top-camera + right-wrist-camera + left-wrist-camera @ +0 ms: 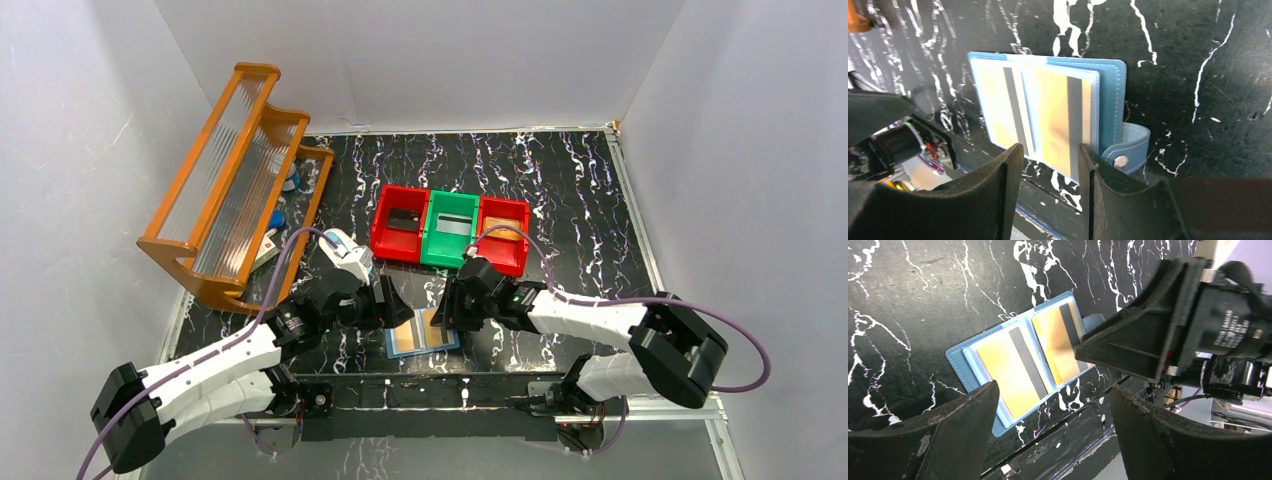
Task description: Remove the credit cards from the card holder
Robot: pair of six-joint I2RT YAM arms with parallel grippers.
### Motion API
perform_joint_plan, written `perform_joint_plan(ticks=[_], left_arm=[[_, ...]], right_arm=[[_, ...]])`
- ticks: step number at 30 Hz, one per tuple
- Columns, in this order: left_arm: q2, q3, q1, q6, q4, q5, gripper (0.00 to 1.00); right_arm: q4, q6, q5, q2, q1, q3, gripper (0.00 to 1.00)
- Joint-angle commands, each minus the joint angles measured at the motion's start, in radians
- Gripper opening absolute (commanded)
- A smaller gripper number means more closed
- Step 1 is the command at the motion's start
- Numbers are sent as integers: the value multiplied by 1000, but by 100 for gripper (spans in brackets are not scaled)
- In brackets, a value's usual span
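Observation:
The blue card holder (422, 335) lies open and flat near the table's front edge. Two tan-orange credit cards with grey stripes sit in its pockets, one (1000, 365) on the left page and one (1054, 337) on the right page. Its snap tab (1128, 150) sticks out on the right side. My left gripper (1054, 388) hovers open over the holder's far-left corner and holds nothing. My right gripper (1050, 149) hangs above the right-hand card (1053, 117), jaws partly apart, with nothing between them. In the top view both grippers meet over the holder.
A red bin (401, 224), a green bin (452, 230) and a second red bin (503, 233) stand in a row behind the holder, each with a flat card-like piece inside. An orange rack (230, 180) leans at the back left. A white-and-blue case (345, 250) lies beside my left arm.

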Motion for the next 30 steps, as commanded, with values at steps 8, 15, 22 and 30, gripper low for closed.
perform_joint_plan(ticks=[8, 15, 22, 30], left_arm=[[164, 33, 1, 57, 181, 170, 81], [315, 64, 0, 29, 228, 220, 77], [401, 49, 1, -17, 333, 240, 67], [444, 43, 0, -22, 345, 217, 60]], right_arm=[[-27, 55, 54, 58, 1, -44, 52], [38, 102, 40, 44, 2, -115, 52], [77, 132, 31, 57, 1, -151, 52], [92, 157, 35, 47, 2, -183, 52]])
